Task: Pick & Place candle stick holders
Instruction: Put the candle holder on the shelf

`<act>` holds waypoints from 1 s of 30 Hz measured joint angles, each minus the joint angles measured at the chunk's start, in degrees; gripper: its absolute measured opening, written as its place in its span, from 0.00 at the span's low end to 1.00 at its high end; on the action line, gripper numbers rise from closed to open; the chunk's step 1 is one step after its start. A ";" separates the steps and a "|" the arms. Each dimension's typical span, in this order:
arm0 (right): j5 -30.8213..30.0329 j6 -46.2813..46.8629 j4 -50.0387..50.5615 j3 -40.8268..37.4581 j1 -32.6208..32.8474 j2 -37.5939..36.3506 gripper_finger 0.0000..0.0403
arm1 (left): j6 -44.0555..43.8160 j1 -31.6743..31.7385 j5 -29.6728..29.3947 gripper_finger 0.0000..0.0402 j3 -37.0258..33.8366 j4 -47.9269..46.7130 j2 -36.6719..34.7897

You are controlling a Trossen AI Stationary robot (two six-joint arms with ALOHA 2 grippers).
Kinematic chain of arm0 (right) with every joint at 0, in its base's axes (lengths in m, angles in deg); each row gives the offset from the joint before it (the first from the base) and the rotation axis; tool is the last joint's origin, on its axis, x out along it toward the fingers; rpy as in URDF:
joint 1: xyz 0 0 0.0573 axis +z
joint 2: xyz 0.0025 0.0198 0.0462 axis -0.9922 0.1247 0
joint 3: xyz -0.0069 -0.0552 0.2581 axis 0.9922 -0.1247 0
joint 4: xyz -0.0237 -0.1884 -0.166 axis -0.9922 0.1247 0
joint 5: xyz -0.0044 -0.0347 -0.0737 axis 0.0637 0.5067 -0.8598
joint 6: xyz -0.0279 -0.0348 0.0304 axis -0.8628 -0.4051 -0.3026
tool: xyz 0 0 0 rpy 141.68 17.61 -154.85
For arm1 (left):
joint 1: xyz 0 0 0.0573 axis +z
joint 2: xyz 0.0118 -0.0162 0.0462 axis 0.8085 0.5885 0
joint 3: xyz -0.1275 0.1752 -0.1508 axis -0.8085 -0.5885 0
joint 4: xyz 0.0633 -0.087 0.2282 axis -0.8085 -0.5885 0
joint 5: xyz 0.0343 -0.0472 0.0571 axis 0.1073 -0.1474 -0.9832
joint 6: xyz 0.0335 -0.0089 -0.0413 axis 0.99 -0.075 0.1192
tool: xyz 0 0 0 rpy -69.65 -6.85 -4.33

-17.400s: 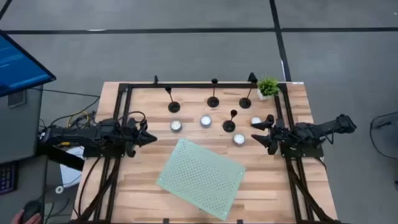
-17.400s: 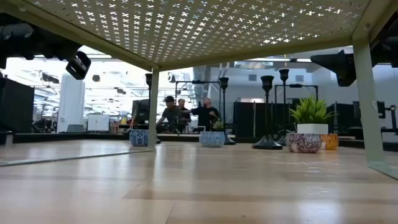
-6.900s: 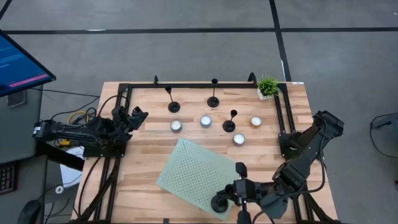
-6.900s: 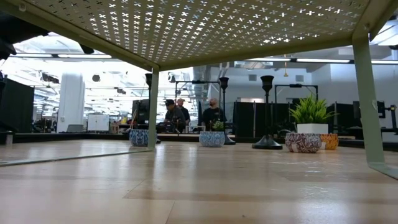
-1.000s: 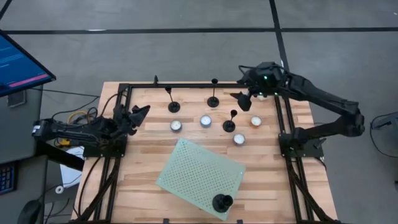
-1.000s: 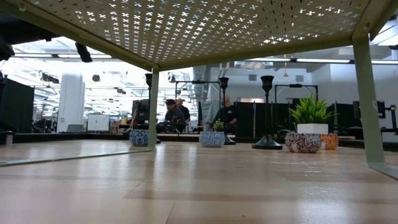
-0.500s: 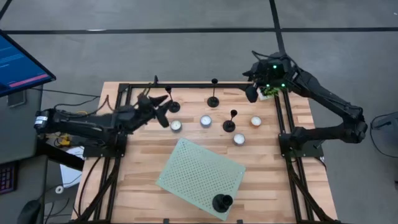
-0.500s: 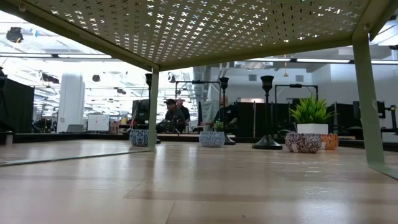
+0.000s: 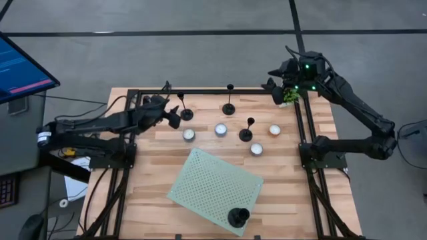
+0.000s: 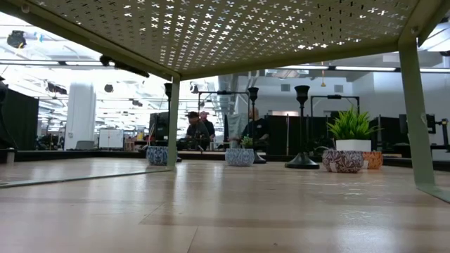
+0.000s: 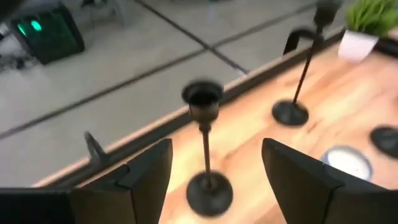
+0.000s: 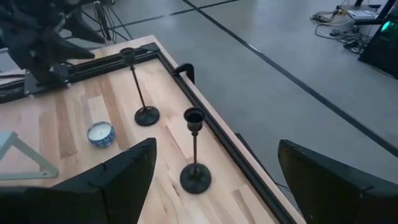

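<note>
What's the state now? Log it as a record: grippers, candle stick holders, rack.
left gripper: open, fingers just short of the back-left holder, not closed on it
right gripper: open, at the back right corner by the potted plant
placed holder: on the green rack, near corner
other holders: middle holder and front holder, on the wood
tealights: four, on the wood

The near left of the table (image 9: 143,193) lies bare, open to a gripper. The green rack (image 9: 215,190) fills the near middle, one holder (image 9: 238,217) on its near corner. Across the far half, three holders (image 9: 229,108) and four tealights (image 9: 221,129) stand close together with narrow gaps. The left gripper (image 9: 175,115) is open just short of the far-left holder (image 11: 206,146). A black frame (image 9: 213,92) and a plant (image 9: 289,93) bound the far edge.
</note>
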 joint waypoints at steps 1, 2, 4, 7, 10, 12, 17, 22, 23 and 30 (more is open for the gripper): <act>-0.04 -0.11 0.00 0.00 -0.02 0.03 0.81 | -0.02 0.73 1.57 0.62 -0.30 0.19 0.51; -0.04 -0.25 -0.06 0.00 0.00 0.03 0.81 | 0.20 1.42 2.63 0.62 -0.63 0.21 1.13; -0.01 -0.25 -0.26 0.00 0.00 0.00 0.81 | 1.30 2.59 4.20 0.61 -1.63 0.35 2.51; -0.02 -0.23 -0.24 0.00 0.00 0.03 0.81 | 1.75 4.55 6.10 0.60 -3.60 0.86 4.31; -0.07 -0.05 -0.26 0.00 0.00 0.03 0.81 | 2.60 6.35 9.09 0.60 -5.35 3.93 5.24; -0.07 0.03 -0.24 0.00 0.00 0.03 0.81 | 4.33 7.56 10.85 0.60 -7.00 7.42 5.48; -0.07 0.51 -0.24 0.00 0.03 0.03 0.81 | 8.18 11.31 15.63 0.60 -10.46 14.38 5.47; -0.07 1.53 -0.25 0.00 0.03 0.03 0.81 | 8.78 14.89 20.18 0.60 -13.41 20.14 5.99; -0.07 1.57 -0.25 0.00 0.03 0.03 0.81 | 9.27 15.41 21.32 0.60 -14.05 22.01 6.31; -0.07 1.74 -0.48 0.00 0.03 0.03 0.81 | 12.37 17.60 26.55 0.60 -14.81 30.79 11.81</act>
